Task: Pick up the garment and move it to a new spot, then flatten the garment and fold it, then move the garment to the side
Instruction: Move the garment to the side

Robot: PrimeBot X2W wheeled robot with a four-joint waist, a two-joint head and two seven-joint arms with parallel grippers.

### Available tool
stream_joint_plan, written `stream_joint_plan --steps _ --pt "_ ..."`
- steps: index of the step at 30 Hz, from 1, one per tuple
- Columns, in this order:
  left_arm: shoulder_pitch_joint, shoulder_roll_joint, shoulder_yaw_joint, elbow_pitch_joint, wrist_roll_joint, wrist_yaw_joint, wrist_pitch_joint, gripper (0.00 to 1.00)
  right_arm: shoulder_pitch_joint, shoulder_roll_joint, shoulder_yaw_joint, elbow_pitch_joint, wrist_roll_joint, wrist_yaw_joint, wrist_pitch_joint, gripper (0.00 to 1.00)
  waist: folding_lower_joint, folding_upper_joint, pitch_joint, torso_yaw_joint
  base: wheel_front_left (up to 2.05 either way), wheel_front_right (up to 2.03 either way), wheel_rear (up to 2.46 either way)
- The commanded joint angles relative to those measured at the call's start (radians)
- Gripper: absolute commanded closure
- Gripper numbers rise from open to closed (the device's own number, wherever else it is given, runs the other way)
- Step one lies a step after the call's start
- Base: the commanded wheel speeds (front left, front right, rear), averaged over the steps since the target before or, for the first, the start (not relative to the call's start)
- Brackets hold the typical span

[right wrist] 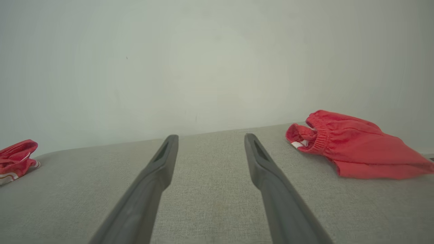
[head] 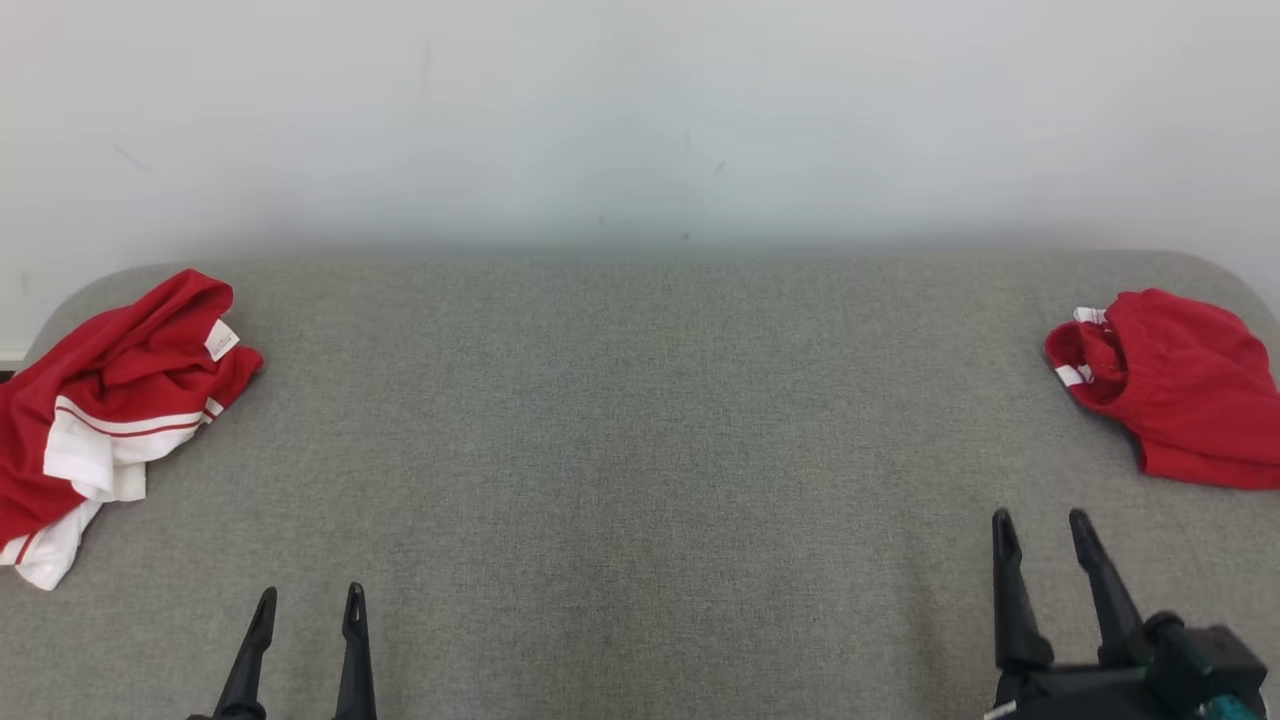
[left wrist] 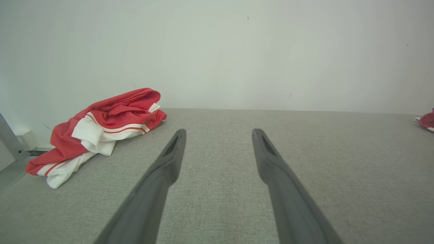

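The garment (head: 110, 400), a red jersey with white sleeves, striped trim and a small white label, lies crumpled at the far left of the grey table (head: 640, 420). The left wrist view has the garment (left wrist: 101, 128) up and to the left of the fingers; the right wrist view catches the garment (right wrist: 17, 159) at its left edge. My left gripper (head: 308, 602) stands open near the front edge, to the right of the jersey and apart from it. At the lower right my right gripper (head: 1040, 525) is open with nothing between its fingers.
A smaller plain red garment (head: 1180, 385) with slight white trim lies bunched at the table's right edge, just beyond my right gripper; it also sits right of the fingers in the right wrist view (right wrist: 352, 145). A pale wall (head: 640, 120) rises behind the table.
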Motion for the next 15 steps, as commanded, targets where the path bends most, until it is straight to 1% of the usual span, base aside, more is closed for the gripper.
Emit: stream_joint_plan --steps 1,4,7,15 --pt "0.016 -0.001 0.002 0.001 0.008 0.005 -0.003 0.00 0.016 0.006 -0.001 -0.006 -0.009 -0.002 0.000 0.00 0.0001 0.0001 -0.005 0.001 0.00 0.00 0.00" --pt "0.022 -0.001 -0.003 0.007 0.005 0.006 -0.003 0.00 0.055 0.028 -0.013 -0.008 -0.021 -0.002 0.000 0.00 0.0001 0.0001 -0.015 0.000 0.00 0.00 0.00" --pt "0.026 -0.001 -0.010 0.011 0.004 0.006 -0.003 0.00 0.079 0.041 0.000 0.000 -0.033 -0.002 0.000 0.00 0.0001 0.0001 -0.024 -0.001 0.00 0.00 0.00" --pt "0.038 -0.001 -0.023 0.033 0.014 0.006 -0.003 0.00 0.089 0.049 0.036 0.024 -0.060 -0.002 0.000 0.00 0.0001 0.0001 -0.041 -0.001 0.00 0.00 0.00"
